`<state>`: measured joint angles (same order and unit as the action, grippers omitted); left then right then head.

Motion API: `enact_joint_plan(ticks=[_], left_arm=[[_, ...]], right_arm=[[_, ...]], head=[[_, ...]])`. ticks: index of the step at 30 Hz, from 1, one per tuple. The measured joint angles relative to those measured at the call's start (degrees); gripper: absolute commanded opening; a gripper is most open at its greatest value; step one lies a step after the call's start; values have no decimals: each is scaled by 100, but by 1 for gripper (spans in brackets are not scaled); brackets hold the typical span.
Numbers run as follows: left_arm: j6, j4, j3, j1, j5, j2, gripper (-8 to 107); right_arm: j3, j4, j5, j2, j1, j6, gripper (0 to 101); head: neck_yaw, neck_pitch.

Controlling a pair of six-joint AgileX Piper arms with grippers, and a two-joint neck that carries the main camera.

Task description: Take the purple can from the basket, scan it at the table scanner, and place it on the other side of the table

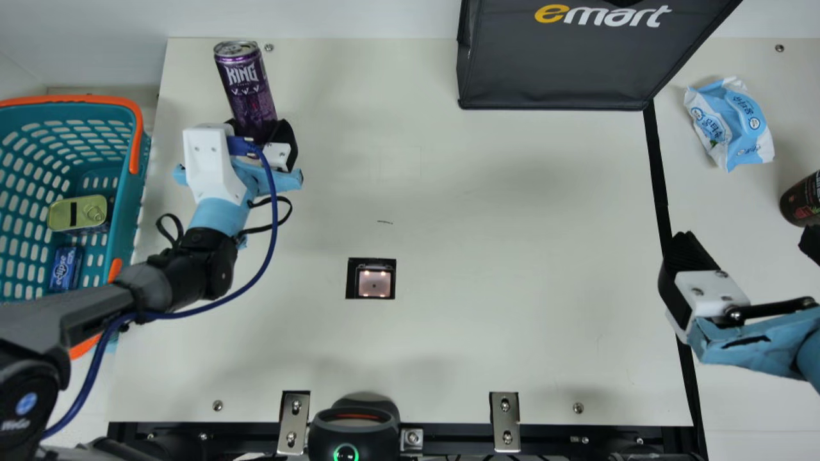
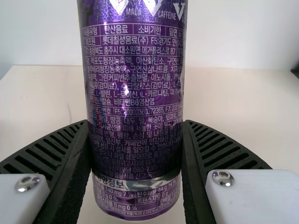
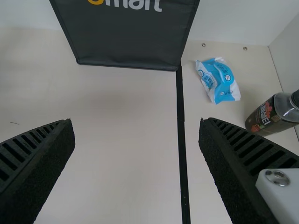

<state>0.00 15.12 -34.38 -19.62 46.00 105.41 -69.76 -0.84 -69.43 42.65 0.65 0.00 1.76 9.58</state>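
Observation:
In the main view my left gripper (image 1: 261, 131) is at the table's back left, shut on the lower part of the purple can (image 1: 246, 86). The left wrist view has the purple can (image 2: 135, 93) between both ribbed fingers of my left gripper (image 2: 136, 154), its printed label facing the camera. The teal basket (image 1: 125, 211) stands at the table's left edge. The scanner window (image 1: 374, 283) lies in the table, in front of and to the right of the can. My right gripper (image 1: 746, 246) is at the right side, open, as is my right gripper (image 3: 137, 123) in its wrist view.
A gold tin (image 1: 77, 213) and a small blue pack (image 1: 64, 269) lie in the basket. A black bag (image 1: 557, 64) stands at the back. Right of the black line are a blue-white packet (image 1: 730, 125) and a dark bottle (image 1: 802, 200). A black device (image 1: 354, 429) stands at the front edge.

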Motion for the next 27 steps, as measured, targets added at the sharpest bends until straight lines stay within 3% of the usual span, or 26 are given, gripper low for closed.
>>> enact_joint_plan(ticks=[16,27], left_arm=[[-239,-497,-777,345,360,886,-8],[-560,-652,-801,403,1084,1338,-8]], right_arm=[[0,0,0,0,0,0,95],[0,0,-4,0,0,0,95]], head=[[-9,9],[-9,9]])
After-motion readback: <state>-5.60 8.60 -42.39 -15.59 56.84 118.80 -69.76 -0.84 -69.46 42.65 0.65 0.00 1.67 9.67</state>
